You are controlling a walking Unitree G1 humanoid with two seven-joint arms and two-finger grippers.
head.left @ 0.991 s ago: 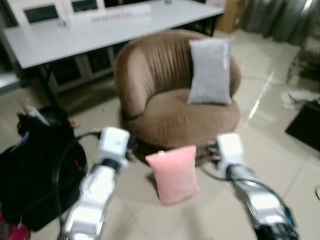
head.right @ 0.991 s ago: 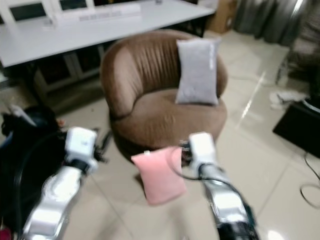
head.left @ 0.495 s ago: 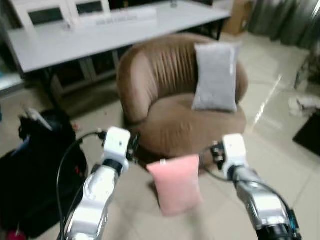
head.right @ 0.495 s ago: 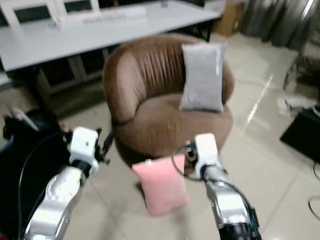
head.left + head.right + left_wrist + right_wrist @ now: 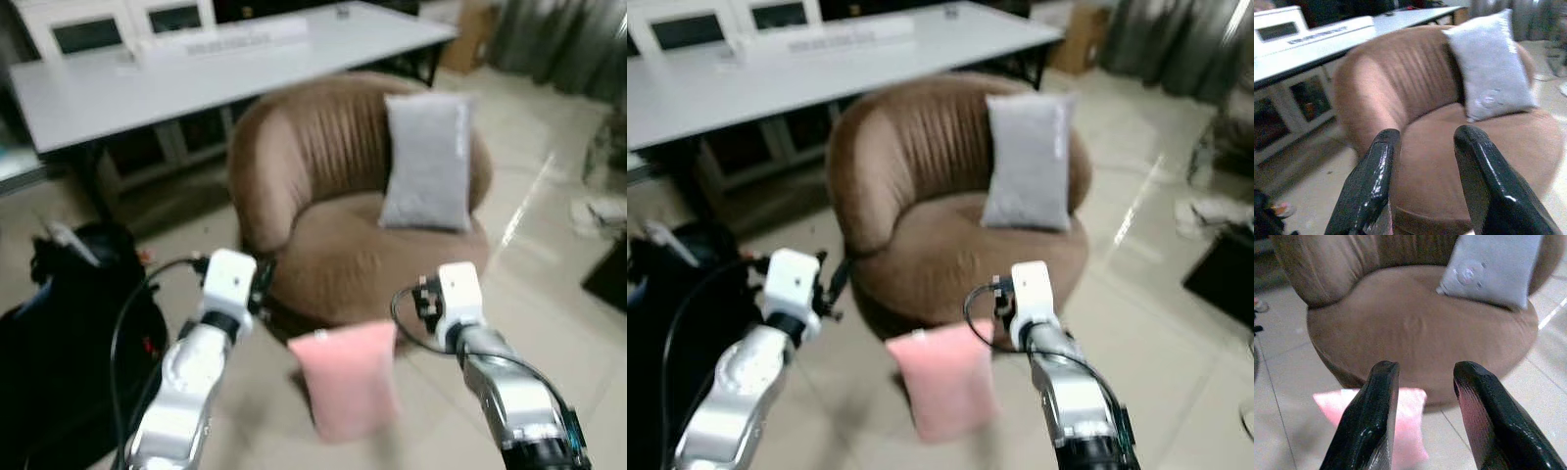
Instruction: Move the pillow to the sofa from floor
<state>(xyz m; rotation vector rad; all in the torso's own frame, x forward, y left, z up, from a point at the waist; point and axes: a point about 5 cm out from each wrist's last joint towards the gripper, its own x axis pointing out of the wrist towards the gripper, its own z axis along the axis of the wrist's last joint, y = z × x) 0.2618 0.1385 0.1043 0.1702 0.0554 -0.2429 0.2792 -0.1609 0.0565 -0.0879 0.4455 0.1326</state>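
Right gripper (image 5: 1425, 421) is held out in front of the robot with its two black fingers spread apart, nothing between them; in right wrist view the fingers frame the front edge of the sofa seat, w/ the pink pillow (image 5: 345, 380) on the floor below. Left gripper (image 5: 1422, 188) is also raised, fingers apart and empty, pointing toward the sofa's left side. Both silver arms reach fwd, left one (image 5: 186, 382) on the left and right one (image 5: 505, 392) on the right, w/ a black cable looping near each wrist.

Between the two arms the pink pillow stands on the beige tile floor (image 5: 549, 294), just in front of the sofa base, approx. upright. I cannot tell if it leans on the sofa. Neither gripper touches it.

To the robot's left, beside the left arm, a black bag (image 5: 69, 323) sits on the floor.

Behind the pillow is the round brown sofa (image 5: 323, 186), w/ ribbed backrest. A grey pillow (image 5: 426, 162) stands on its seat, leaning on the backrest at the right side.

Farther back a long white table (image 5: 196, 73) runs behind the sofa. At far right, grey curtains (image 5: 558, 44) hang; the items on the floor there are too blurred to name.
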